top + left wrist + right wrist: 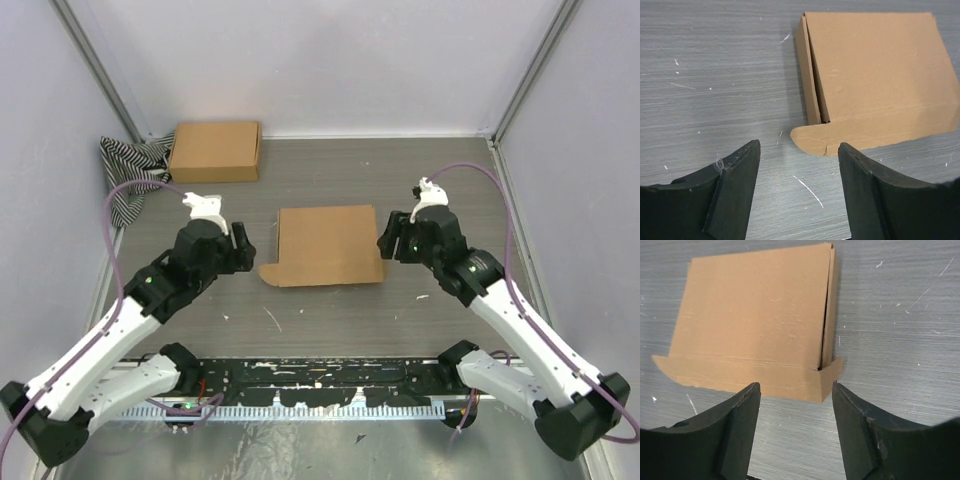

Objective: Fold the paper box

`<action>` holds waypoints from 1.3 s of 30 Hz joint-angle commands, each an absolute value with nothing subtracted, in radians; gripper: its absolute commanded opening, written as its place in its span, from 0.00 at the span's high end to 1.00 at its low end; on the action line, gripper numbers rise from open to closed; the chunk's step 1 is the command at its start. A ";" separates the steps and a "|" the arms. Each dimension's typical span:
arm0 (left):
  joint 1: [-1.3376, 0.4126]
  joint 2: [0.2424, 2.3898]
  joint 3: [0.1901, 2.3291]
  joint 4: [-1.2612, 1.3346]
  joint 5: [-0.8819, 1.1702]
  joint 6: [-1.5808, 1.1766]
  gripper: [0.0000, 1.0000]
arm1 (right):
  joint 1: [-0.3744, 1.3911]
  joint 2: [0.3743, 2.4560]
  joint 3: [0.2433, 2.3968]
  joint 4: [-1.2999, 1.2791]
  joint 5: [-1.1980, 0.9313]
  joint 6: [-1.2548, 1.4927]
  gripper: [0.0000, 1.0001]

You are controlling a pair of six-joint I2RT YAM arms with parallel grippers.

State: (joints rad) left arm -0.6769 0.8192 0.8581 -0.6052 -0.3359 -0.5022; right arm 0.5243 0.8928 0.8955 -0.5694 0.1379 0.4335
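Looks like a robot lab cell: plain white walls [320,60] box in a scuffed grey table [330,320], two arms [110,340] bolted on.

Just ahead of my left hand [799,150] and right hand [795,387] lies the paper box [328,245] (low, between them); outward of each, bare tabletop [715,75].

grey table [320,320] is carrying three things | paper box [328,245] is lying mid-table | cardboard box [214,151], striped cloth [128,172] are sitting far-left
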 commanded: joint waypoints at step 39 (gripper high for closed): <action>-0.562 1.714 1.209 -0.331 -0.072 -0.419 0.31 | 0.361 1.638 1.085 -0.242 -0.081 0.381 0.35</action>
State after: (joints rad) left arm -0.6090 1.6615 1.1316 -0.3714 -0.1768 -0.4255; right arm 0.3759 1.5909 0.9958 -0.2935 -0.0101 0.3988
